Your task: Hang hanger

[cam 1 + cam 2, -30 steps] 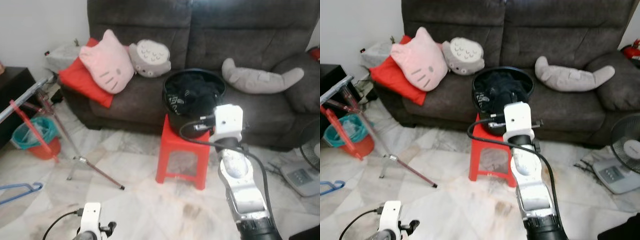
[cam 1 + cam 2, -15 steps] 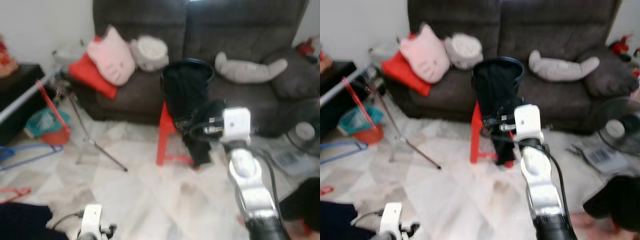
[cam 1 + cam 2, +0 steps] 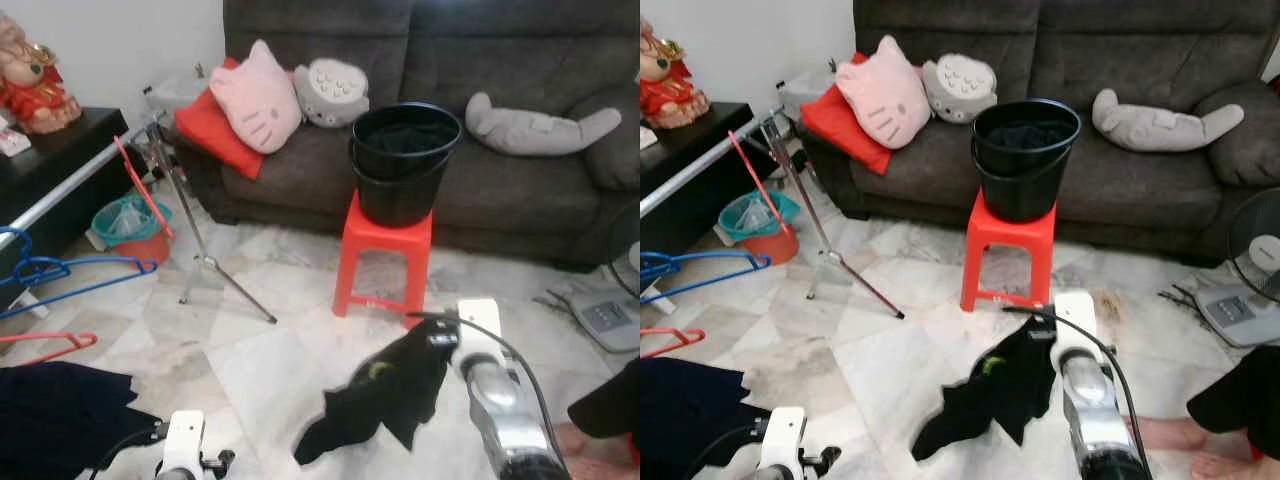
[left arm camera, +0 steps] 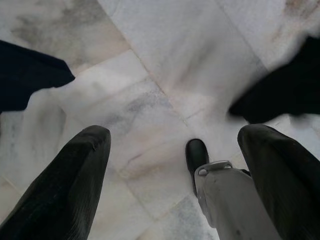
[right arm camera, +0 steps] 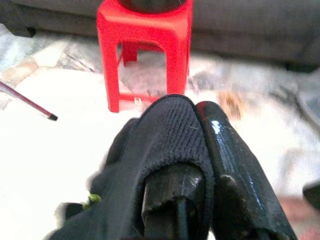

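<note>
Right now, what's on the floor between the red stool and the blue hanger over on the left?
In the left eye view, the metal stand's leg crosses that stretch between red stool and blue hanger; otherwise bare marble floor.

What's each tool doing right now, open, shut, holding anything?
Left tool: open, holding nothing, high above the marble floor.
Right tool: shut on a black garment, which hangs in front of the red stool.

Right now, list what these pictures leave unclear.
- Black garment: its type, bunched, hanging from the right claw.
- Black bucket: its contents, dark inside.
- Blue hanger: cut by the left eye view's edge.
- Dark cloth: cut by the right eye view's edge.
</note>
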Motion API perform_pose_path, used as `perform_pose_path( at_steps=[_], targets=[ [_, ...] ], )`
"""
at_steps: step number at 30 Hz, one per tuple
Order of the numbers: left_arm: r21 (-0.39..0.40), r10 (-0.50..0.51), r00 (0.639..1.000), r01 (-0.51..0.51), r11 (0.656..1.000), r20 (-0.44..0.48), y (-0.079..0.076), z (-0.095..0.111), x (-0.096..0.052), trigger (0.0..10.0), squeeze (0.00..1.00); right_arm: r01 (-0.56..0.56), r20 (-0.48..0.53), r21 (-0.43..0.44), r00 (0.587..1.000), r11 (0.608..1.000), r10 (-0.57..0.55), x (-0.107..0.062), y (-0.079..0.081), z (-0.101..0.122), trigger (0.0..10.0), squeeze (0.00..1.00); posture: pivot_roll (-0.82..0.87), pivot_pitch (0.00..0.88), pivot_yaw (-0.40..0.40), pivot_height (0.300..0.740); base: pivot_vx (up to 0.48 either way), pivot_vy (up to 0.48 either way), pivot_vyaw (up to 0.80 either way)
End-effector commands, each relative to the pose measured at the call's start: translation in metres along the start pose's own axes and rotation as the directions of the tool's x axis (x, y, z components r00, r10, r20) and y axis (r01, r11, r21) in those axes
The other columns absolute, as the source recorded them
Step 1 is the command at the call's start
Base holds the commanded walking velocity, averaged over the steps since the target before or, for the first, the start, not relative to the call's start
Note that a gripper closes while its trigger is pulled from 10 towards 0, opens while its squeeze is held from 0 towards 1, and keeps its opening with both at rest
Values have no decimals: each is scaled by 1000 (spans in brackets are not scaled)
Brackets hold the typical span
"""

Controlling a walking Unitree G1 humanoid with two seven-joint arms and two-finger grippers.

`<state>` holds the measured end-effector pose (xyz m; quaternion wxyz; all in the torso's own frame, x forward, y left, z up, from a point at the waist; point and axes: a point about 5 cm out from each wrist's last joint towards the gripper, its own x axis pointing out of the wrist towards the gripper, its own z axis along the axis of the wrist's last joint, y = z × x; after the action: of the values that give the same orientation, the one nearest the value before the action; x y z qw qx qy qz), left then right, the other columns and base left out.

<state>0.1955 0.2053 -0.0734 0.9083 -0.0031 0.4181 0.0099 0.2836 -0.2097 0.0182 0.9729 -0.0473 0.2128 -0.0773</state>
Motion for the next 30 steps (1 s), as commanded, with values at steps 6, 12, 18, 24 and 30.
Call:
perform_pose_path(
  at_steps=[6, 12, 18, 24, 30],
  targets=[
    [-20, 8, 994, -6, 1000, 107, 12, 21, 0, 10000, 0, -25, 118, 65, 993, 998, 18, 3, 9, 17, 10000, 0, -71, 0, 94, 740, 0, 0, 0],
    [-15, -1, 982, 4, 1000, 190, 9, 39, 2, 10000, 0, -50, 171, 86, 985, 995, 34, 4, 20, 18, 10000, 0, -62, 0, 91, 740, 0, 0, 0],
    [-6, -9, 977, 11, 1000, 214, 6, 43, 2, 10000, 0, -43, 204, 66, 979, 997, 29, 2, 23, 19, 10000, 0, -66, 0, 95, 740, 0, 0, 800],
    [1, -12, 971, 12, 1000, 239, 7, 46, 2, 10000, 0, -60, 213, 53, 976, 997, 47, 2, 28, 17, 10000, 0, -55, 0, 96, 740, 0, 0, 800],
    [-3, -1, 964, 2, 1000, 266, 9, 50, 1, 10000, 0, -52, 218, 63, 975, 997, 37, 3, 29, 17, 10000, 0, -47, 5, 99, 740, 0, 0, 800]
  ],
)
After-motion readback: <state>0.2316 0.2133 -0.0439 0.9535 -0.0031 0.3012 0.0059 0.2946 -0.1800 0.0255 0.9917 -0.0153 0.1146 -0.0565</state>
